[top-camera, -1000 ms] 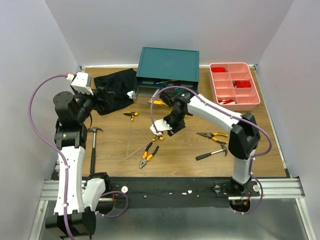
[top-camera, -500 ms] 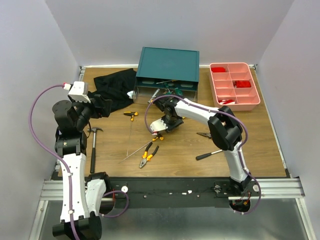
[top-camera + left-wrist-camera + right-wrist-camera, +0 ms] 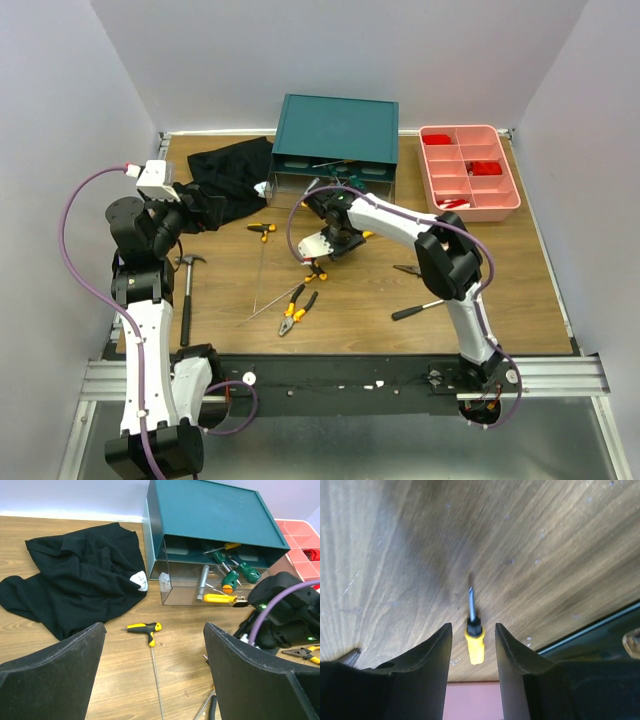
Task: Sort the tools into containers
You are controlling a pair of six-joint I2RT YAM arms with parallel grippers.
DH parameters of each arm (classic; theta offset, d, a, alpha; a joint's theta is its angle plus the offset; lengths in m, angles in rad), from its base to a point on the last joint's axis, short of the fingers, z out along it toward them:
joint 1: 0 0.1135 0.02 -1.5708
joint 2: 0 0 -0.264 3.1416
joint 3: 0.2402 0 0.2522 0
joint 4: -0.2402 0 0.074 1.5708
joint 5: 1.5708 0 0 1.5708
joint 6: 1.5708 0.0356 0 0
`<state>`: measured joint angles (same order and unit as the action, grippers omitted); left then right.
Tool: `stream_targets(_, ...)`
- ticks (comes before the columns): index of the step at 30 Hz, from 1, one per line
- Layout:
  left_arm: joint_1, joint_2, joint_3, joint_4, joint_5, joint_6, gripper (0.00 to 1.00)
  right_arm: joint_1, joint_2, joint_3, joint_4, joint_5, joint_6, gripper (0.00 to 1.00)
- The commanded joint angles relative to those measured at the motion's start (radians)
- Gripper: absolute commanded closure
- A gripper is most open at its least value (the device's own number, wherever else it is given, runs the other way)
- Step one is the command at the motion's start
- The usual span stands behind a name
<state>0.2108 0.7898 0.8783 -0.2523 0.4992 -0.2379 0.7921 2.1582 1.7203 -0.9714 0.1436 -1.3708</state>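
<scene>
Right pincer (image 3: 473, 626) hangs low over the counter (image 3: 545, 555), jaws partly apart and straddling a small yellow-handled screwdriver (image 3: 475, 647). Bare wood shows on both sides of the handle, so the jaws have no hold on it yet. I cannot tell whether the fingertips touch the counter. Left pincer (image 3: 154, 630) is held up at the left side, spread wide and holding nothing, looking out over the black cloth (image 3: 75, 585).

The step in hand, as I read it, is the pick-up of that screwdriver.

Nearest the arm bases, other tools lie loose: orange-handled pliers (image 3: 297, 312), a hammer (image 3: 425, 308) to the right, a second hammer (image 3: 187, 285) by the left arm, and another pair of pliers (image 3: 425, 270). Farther out lies a T-handled driver (image 3: 145, 627) with a long thin shaft.

Beyond that, the teal cabinet (image 3: 335, 125) stands with a clear drawer (image 3: 180, 587) pulled open. Green-handled screwdrivers (image 3: 235, 572) lie in it already (a fair hint at where this one belongs). The pink tray (image 3: 475, 214) sits in the far right corner, well apart from the right pincer.

The next move calls for squeezing squarely on the handle, not the thin shaft. Then comes a clean lift and a short carry to the open drawer. The carry must clear the drawer's front wall, which stands just beside the right arm.
</scene>
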Motion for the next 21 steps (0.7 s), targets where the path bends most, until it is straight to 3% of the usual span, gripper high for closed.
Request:
stream_targets(1, 0.018, 0.005, 0.001, 0.025, 0.035, -0.021, 0.10, -0.001, 0.094, 0.058, -0.050, 0.013, 0.027, 0.53)
stream_targets(6, 0.025, 0.003, 0.002, 0.015, 0.035, -0.021, 0.10, -0.001, 0.127, 0.062, -0.036, 0.007, 0.041, 0.54)
stream_targets(10, 0.030, 0.000, 0.004, 0.013, 0.038, -0.023, 0.10, -0.002, 0.166, 0.110, -0.114, 0.004, 0.061, 0.95)
stream_targets(11, 0.030, 0.000, 0.005, 0.013, 0.036, -0.023, 0.10, -0.001, 0.167, 0.128, -0.134, -0.010, 0.079, 0.99)
stream_targets(16, 0.030, 0.005, 0.007, 0.039, 0.042, -0.027, 0.10, 0.025, 0.042, 0.168, -0.290, -0.139, 0.121, 0.99)
stream_targets(21, 0.029, 0.025, -0.012, 0.108, 0.070, -0.055, 0.10, 0.036, -0.089, 0.392, -0.492, -0.476, 0.203, 0.99)
